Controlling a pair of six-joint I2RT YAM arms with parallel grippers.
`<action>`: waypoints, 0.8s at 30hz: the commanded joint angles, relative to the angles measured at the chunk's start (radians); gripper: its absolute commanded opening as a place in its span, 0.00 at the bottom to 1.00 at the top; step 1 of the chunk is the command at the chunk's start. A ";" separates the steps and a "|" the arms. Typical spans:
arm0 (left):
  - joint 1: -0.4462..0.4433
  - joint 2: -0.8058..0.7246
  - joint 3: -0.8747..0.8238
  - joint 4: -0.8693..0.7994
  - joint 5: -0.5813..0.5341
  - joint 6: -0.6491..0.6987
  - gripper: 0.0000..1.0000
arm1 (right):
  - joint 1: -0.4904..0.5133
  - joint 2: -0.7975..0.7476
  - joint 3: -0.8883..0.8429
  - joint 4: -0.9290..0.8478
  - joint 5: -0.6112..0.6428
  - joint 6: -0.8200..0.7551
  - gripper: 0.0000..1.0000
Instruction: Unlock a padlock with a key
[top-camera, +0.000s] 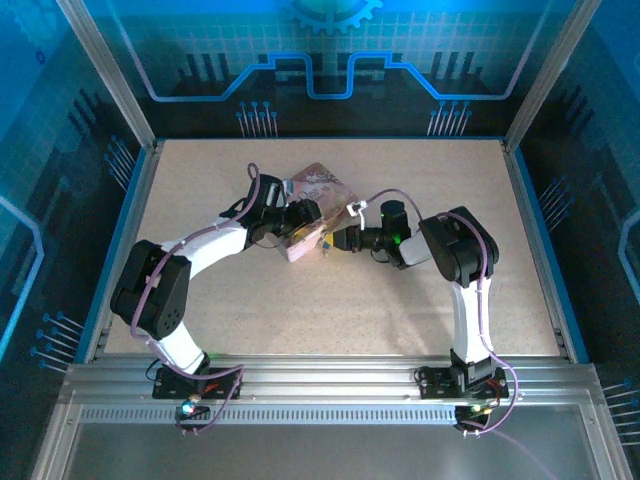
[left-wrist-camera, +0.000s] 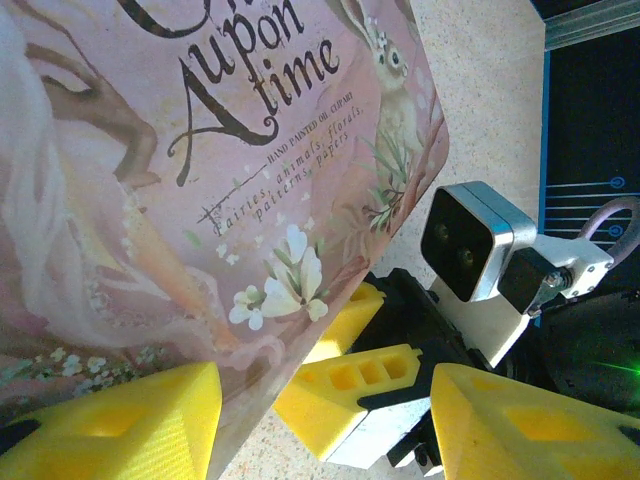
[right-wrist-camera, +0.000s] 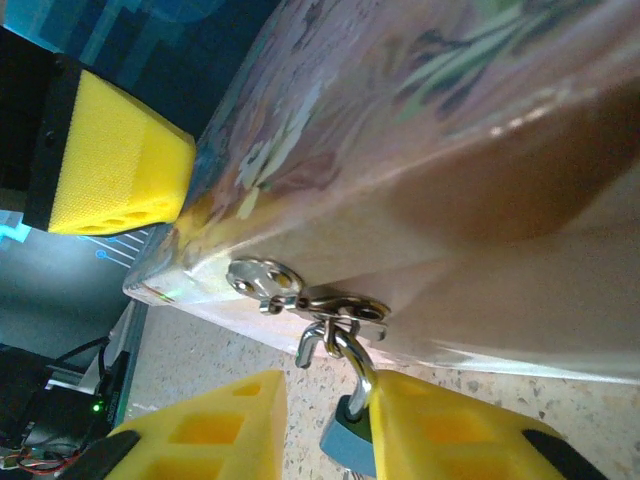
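Narrowly parted right tool (right-wrist-camera: 328, 410) straddles padlock (right-wrist-camera: 342, 447), one finger touching.

The table (top-camera: 400, 300) is evenly lit under blue-tinted walls, while up close the pink tin (right-wrist-camera: 450, 100) shows soft glare, a dark shadow and blurred edges.

Pink tin (left-wrist-camera: 150, 200), lid, left wrist view. Large dark script across the lid reads "upon A time"; the word above it on the lid is cut off by the frame edge. Beneath the script, small capitals: "HAND PAINTED OIL CLIPART". Under those, cursive: "fairies, animals, florals, patterns, papers".
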 joint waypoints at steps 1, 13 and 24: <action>0.002 0.003 -0.013 -0.008 -0.008 0.007 0.58 | -0.001 -0.006 0.016 -0.018 -0.030 -0.020 0.24; 0.003 0.001 -0.022 -0.007 -0.014 0.008 0.58 | -0.010 -0.010 0.012 -0.037 0.001 -0.004 0.10; 0.002 -0.001 -0.055 -0.003 -0.017 0.009 0.58 | -0.019 -0.031 -0.008 0.002 0.060 0.075 0.05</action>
